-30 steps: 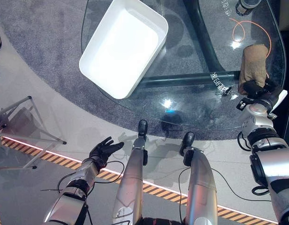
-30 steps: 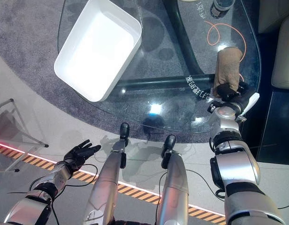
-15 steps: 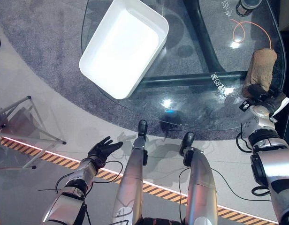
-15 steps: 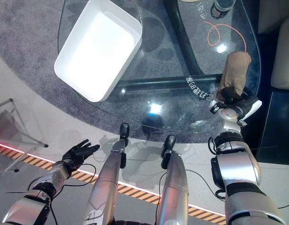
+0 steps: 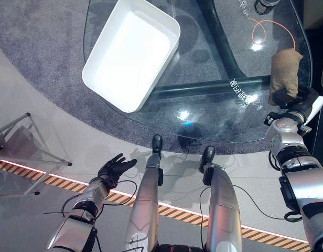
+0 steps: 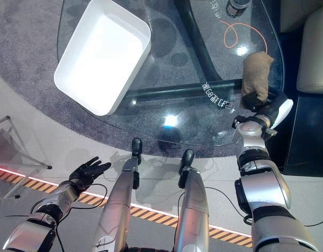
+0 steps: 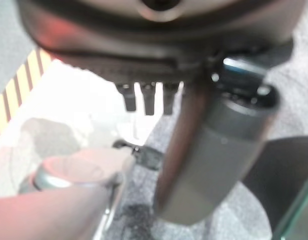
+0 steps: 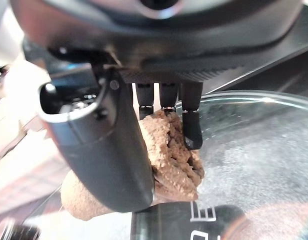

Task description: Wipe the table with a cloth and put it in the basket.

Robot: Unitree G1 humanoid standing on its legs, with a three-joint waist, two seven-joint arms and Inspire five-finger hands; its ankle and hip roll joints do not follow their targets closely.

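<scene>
right hand (image 5: 287, 100) has its fingers (image 8: 192, 127) curled on the crumpled tan cloth (image 5: 285, 68), at the right edge of the round glass tabletop (image 5: 214, 121). wiping step, by my reading: keep the cloth pressed flat, sweep inward from the rim. white rectangular plastic basket (image 5: 131, 52) sits well apart, far left. left hand (image 5: 115, 167) hangs low, fingers spread. how the thumb sits against the cloth is hard to make out.

white lettering on the glass table (image 5: 214, 113), near the cloth (image 5: 284, 71), too small to read
</scene>
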